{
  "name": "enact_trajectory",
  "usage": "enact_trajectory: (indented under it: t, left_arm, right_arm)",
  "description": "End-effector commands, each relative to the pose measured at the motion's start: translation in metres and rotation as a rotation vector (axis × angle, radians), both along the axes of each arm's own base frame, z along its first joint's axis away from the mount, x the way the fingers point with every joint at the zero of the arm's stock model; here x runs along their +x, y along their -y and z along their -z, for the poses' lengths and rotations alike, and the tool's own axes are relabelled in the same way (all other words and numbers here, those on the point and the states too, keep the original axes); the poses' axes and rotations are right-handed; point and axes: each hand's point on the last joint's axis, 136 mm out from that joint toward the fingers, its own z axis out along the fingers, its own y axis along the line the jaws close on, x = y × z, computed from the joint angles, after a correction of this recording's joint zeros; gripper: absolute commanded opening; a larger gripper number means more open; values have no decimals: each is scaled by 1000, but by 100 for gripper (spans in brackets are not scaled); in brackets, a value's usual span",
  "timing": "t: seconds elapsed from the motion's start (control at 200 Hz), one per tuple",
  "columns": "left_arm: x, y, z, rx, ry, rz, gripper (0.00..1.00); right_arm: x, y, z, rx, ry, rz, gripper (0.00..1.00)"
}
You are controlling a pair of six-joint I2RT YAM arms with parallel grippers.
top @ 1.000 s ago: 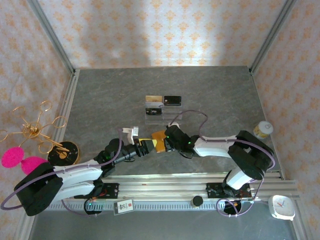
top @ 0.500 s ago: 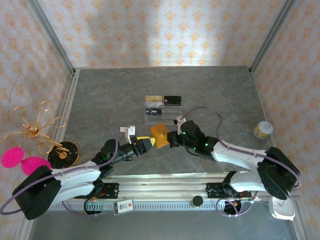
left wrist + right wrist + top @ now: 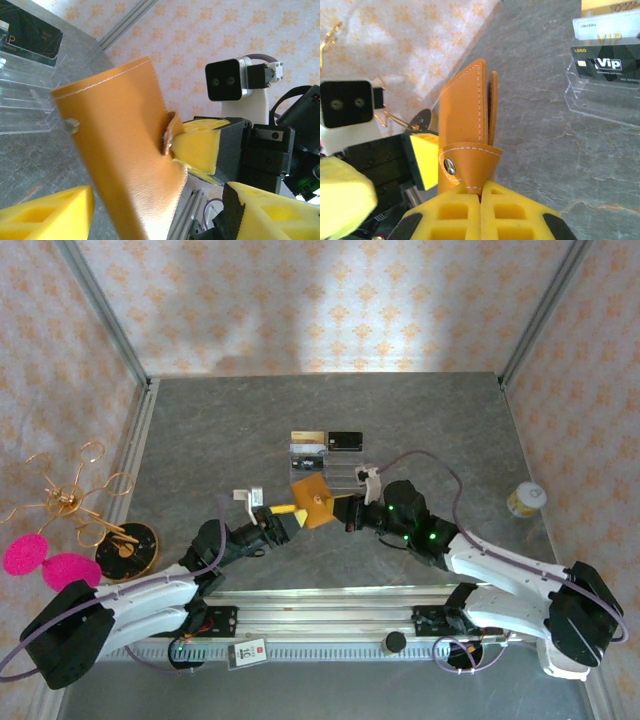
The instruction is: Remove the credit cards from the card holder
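From above, my right fingers [image 3: 347, 512] are pinched shut on the card holder [image 3: 316, 502]. It is lifted over the middle of the table [image 3: 200, 430], just on the near side of the clear stand [image 3: 338, 476]. My left fingers [image 3: 284, 511] stand apart beside it, gripping nothing.

At my left wrist, the holder's tan face hangs between my spread pads.

At my right wrist, I clamp the strap [image 3: 470, 170] end. The holder stands upright and nearly folded, and credit cards [image 3: 605, 62] sit on the stand. I cannot tell whether any remain inside.

I judge this the presenting step. Next, my left fingers must close on the holder while my right lets go.
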Motion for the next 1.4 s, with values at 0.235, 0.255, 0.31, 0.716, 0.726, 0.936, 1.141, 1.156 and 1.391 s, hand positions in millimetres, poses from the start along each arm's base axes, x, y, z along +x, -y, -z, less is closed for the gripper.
enact_trajectory:
  t: [0.235,0.255,0.31,0.716,0.726,0.936,1.141,1.156,1.391]
  left_arm:
    - [-7,-1,-28,-60,94,30,58]
    - [-8,0,-29,-65,96,37,57]
    - [-9,2,-33,-79,105,51,56]
    - [-13,5,-34,-115,111,84,29]
    - [-13,5,-34,-113,108,84,28]
    - [-1,13,-22,-44,46,62,0]
    - [23,14,8,189,-33,-123,0]
    - [24,14,10,200,-40,-131,0]
    - [34,20,13,291,-48,-204,0]
  right_arm:
    - [-9,-1,-35,134,59,-33,0]
    - [-10,-2,-36,141,61,-38,0]
    - [-12,-5,-40,159,68,-55,0]
    - [-4,-15,-19,127,14,-37,0]
    - [-3,-15,-18,122,11,-32,0]
    - [24,-1,9,-16,-104,158,24]
    - [41,31,-19,-40,-80,419,55]
    - [42,32,-20,-42,-79,428,56]
    - [37,8,-34,-78,-27,435,56]
